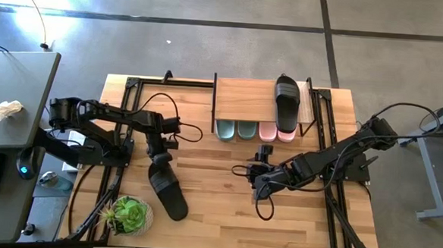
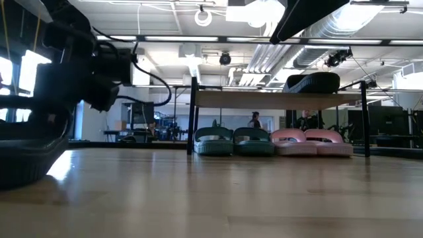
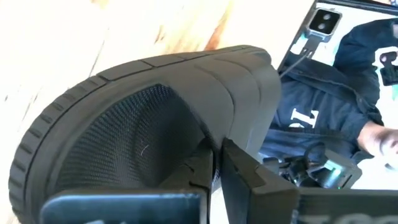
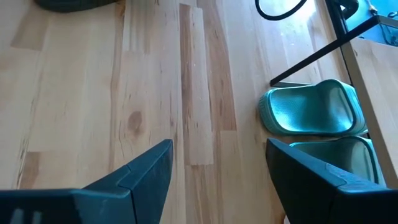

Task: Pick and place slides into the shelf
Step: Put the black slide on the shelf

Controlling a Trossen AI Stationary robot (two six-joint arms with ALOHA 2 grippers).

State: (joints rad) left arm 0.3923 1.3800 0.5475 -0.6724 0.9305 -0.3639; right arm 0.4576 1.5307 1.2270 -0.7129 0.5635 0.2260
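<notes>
The last black slide (image 1: pixel 168 188) is gripped at its near edge by the left gripper (image 1: pixel 159 159), whose fingers (image 3: pixel 239 171) are closed tightly on the side wall of the sole beside the strap; the slide lies towards the front-left of the tabletop (image 1: pixel 217 215), just beside a potted succulent (image 1: pixel 129 214). Whether the slide is already lifted clear of the wood cannot be told for certain from the low view, where it fills the left edge out of focus.

On the shelf (image 1: pixel 245 102), the other black slide (image 1: pixel 286 98) is seen on the plank top near its right end, while the sage-green pair (image 1: pixel 236 129) and the pale pink pair (image 1: pixel 277 131) are lined up underneath.

For the step in hand to be done well, the slide should be raised fully before it is carried, so that the toe is not dragged across the wood. It should be kept level, since a pinch on one edge is likely to let the far end droop. The free plank space to the left of the placed black slide would be the natural target, and the slide should be turned parallel to its mate before being lowered and released.

The right gripper (image 1: pixel 258 171) is held over the middle of the tabletop with its fingers (image 4: pixel 146 171) spread wide and nothing between them; it should be kept out of the carrying path.
</notes>
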